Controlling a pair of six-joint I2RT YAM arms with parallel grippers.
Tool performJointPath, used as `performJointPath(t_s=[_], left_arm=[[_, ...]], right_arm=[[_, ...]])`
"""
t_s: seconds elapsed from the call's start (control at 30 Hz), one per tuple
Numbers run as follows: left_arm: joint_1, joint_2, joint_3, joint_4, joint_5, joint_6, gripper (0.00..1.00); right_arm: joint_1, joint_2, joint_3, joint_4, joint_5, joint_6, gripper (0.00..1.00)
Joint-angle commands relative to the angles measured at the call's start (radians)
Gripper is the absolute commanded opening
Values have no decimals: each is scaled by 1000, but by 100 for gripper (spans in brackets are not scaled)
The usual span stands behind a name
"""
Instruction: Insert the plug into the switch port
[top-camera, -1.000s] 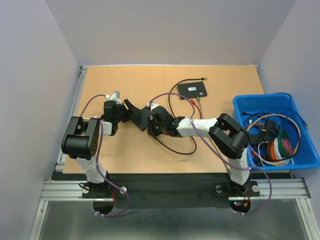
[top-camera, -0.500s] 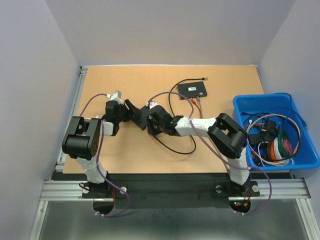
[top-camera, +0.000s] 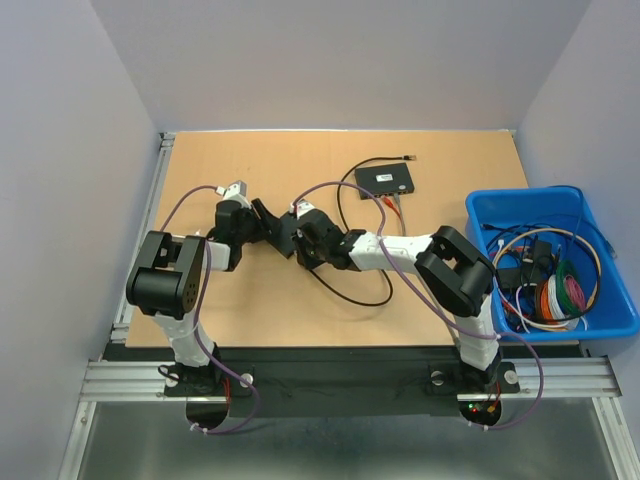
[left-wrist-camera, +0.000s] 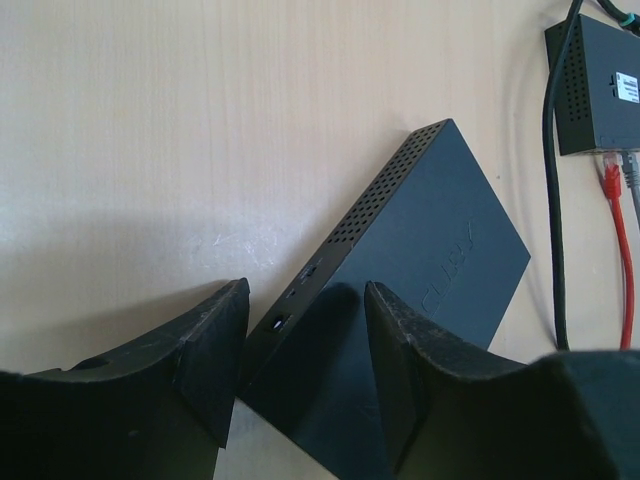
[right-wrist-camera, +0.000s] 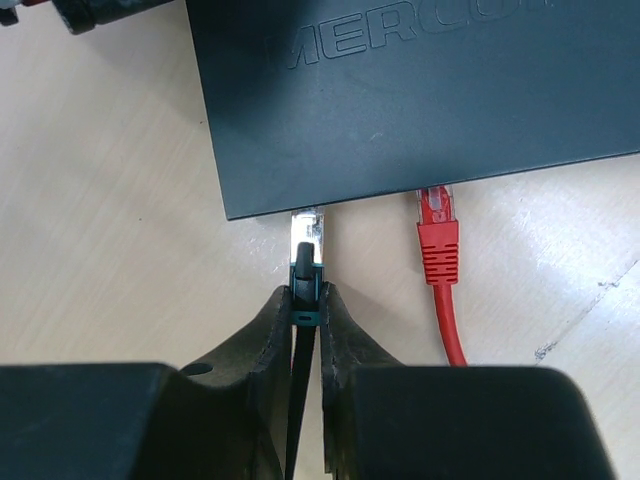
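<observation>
Right hand (right-wrist-camera: 306, 298) clamps the plug (right-wrist-camera: 307, 236), tip at the switch (right-wrist-camera: 420, 100) port. Left hand (left-wrist-camera: 305, 300) straddles the switch, unclenched

Pale lilac-grey walls (top-camera: 330, 60) around a light wooden tabletop (top-camera: 260, 160), aluminium rail (top-camera: 340, 375) along its near edge.

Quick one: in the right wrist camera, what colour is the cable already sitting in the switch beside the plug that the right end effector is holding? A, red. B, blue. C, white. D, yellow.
A: a red cable enters the switch edge just right of the plug pinched in the right end effector.
</observation>
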Motion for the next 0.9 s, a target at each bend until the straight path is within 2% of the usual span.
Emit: performJointPath(t_s=[0.0,0.17,0.4,0.87], left_arm=[[-54,21,17,-47,89,-10,59],[-60,24,22,-56,92,-4,58],[-69,25,30,-68,94,7,58],[-90,44,39,-85,89,13,57]], right_arm=[[4,-12,6,246,13,-43,1],[2,-47,-83,391,8,-79,0],[2,-61,-140,501,-17,-141,0],[4,-47,-140,519,-12,-160,0]])
